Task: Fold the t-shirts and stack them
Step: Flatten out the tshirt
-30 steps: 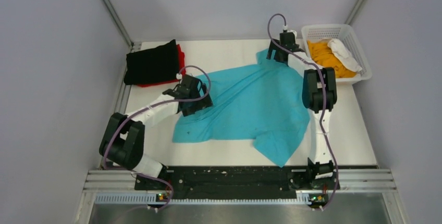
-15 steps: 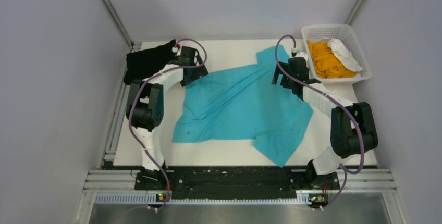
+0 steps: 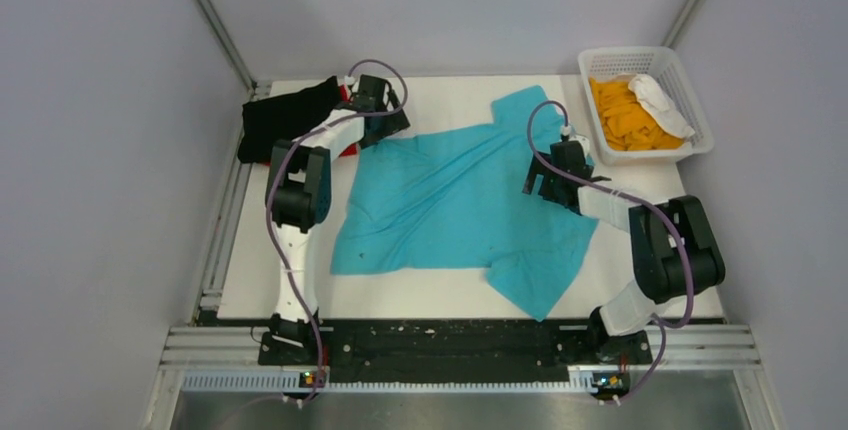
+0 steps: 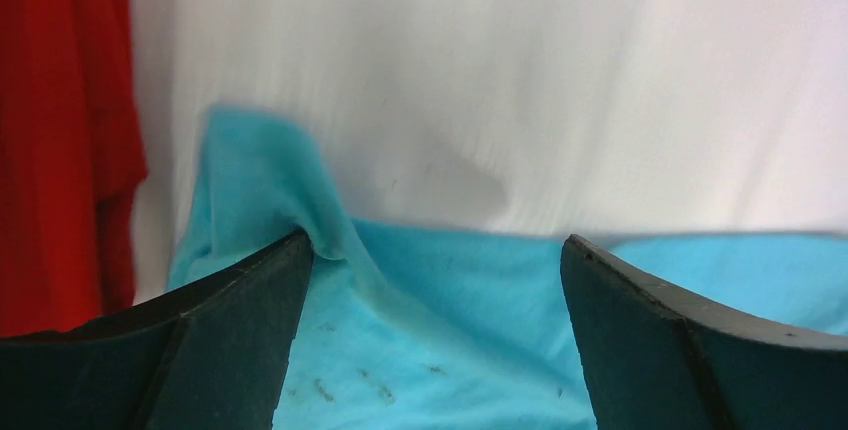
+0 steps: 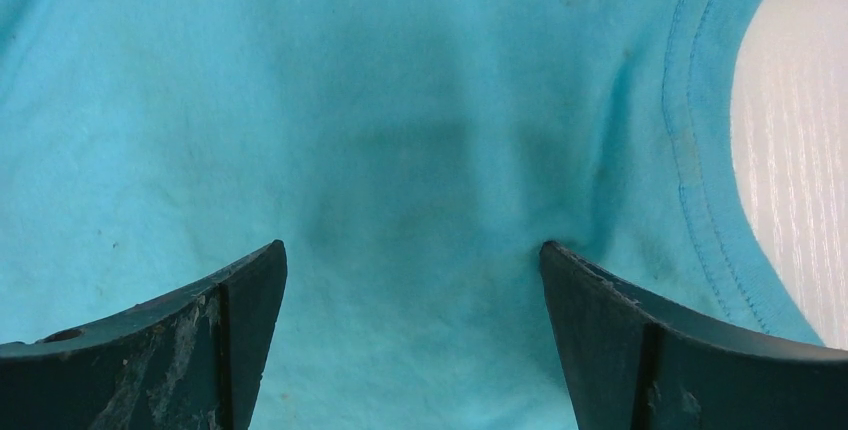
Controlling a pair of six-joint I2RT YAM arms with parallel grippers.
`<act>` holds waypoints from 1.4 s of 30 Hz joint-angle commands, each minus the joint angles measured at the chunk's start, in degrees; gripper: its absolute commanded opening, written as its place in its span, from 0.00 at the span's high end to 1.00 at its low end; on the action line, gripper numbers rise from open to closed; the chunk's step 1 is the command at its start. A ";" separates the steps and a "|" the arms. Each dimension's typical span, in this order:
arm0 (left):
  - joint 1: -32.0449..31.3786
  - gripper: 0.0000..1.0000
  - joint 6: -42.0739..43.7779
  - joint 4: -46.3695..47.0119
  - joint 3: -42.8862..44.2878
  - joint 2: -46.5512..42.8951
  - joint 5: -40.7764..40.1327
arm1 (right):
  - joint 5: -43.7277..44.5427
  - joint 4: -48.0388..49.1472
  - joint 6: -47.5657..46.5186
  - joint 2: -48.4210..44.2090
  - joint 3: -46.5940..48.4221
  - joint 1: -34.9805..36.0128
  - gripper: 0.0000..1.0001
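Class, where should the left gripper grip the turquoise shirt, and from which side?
At its raised corner next to the red shirt, from above: that fold of the turquoise shirt stands off the table, just under the open left gripper.

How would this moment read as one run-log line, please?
left tool open, at turquoise t-shirt far-left corner | right tool open, over its right side

A white table (image 3: 440,100) sits between plain grey walls (image 3: 100,150), with a metal rail (image 3: 200,345) along its near edge.
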 commanded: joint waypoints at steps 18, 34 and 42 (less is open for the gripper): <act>5.51 0.01 -9.64 -7.10 13.23 9.98 -0.40 | 4.68 -5.28 4.60 0.32 1.96 -6.09 0.04; -3.36 0.01 2.35 -5.52 9.90 -13.90 2.09 | 2.56 -12.64 -2.67 -22.55 4.22 0.24 0.01; -11.48 0.01 -2.91 -5.16 -32.75 -45.17 -8.81 | 1.86 -18.03 0.62 -36.40 -6.63 7.51 0.02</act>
